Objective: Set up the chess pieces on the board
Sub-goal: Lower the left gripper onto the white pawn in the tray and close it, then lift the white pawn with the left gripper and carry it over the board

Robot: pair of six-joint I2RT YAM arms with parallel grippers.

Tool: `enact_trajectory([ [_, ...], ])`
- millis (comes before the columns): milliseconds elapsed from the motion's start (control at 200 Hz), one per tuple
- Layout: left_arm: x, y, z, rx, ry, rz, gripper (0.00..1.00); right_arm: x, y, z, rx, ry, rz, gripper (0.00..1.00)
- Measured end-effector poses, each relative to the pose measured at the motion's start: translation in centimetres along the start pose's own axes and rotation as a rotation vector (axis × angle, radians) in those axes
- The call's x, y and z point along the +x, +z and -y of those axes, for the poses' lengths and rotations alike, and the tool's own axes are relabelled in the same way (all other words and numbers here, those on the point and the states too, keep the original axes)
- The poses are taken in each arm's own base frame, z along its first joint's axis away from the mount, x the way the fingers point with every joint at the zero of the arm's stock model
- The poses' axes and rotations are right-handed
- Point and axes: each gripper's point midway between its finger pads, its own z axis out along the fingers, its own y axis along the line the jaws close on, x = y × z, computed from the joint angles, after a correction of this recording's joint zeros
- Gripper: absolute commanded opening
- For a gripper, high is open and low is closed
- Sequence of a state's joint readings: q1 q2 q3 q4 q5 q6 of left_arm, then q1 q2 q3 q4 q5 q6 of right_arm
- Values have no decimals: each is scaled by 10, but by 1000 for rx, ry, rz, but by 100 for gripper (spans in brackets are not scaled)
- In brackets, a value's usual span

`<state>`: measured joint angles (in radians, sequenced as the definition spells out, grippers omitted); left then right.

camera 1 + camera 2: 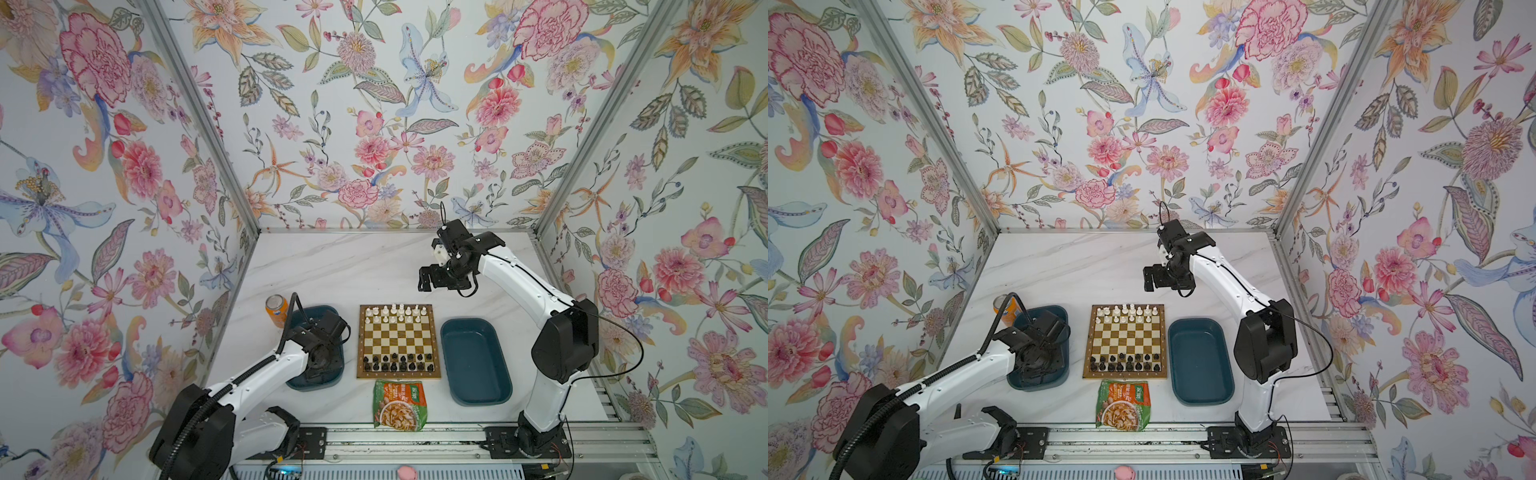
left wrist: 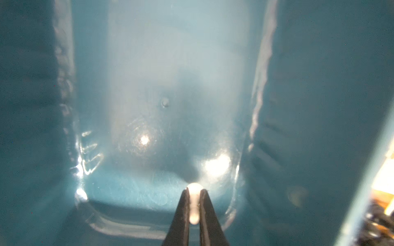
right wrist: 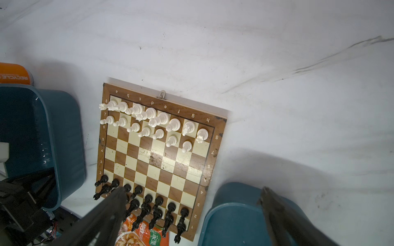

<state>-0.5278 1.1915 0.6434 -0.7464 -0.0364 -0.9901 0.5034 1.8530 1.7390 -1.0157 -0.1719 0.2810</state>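
The board [image 1: 399,375] [image 1: 1124,375] lies mid-table, with white chess pieces [image 1: 399,313] on its two far rows and black ones [image 1: 399,362] on its two near rows. My left gripper [image 2: 194,191] is down inside the left teal tray [image 1: 332,380], shut on a white pawn [image 2: 194,188] held head-out between the black fingertips. In both top views the wrist hides those jaws. My right gripper [image 1: 428,282] [image 3: 191,191] hangs open and empty above the table behind the board. In the right wrist view one end square [image 3: 200,149] of the white pawn row is bare.
A second teal tray [image 1: 476,361] [image 3: 234,223] sits right of the board, nothing in it. An orange can [image 1: 276,309] stands behind the left tray. A snack packet [image 1: 400,405] lies at the board's near edge. Metal rails run along the table front.
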Motion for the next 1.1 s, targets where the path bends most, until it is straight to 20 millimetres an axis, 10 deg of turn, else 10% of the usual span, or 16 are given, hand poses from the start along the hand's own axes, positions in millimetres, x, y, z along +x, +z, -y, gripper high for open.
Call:
enact_trajectory([
  [706, -75, -49, 58, 41, 102, 87, 7, 16, -23, 34, -1, 81, 40, 99],
  [1101, -109, -65, 205, 137, 360, 164, 10, 47, -61, 79, 32, 188, 118, 99],
])
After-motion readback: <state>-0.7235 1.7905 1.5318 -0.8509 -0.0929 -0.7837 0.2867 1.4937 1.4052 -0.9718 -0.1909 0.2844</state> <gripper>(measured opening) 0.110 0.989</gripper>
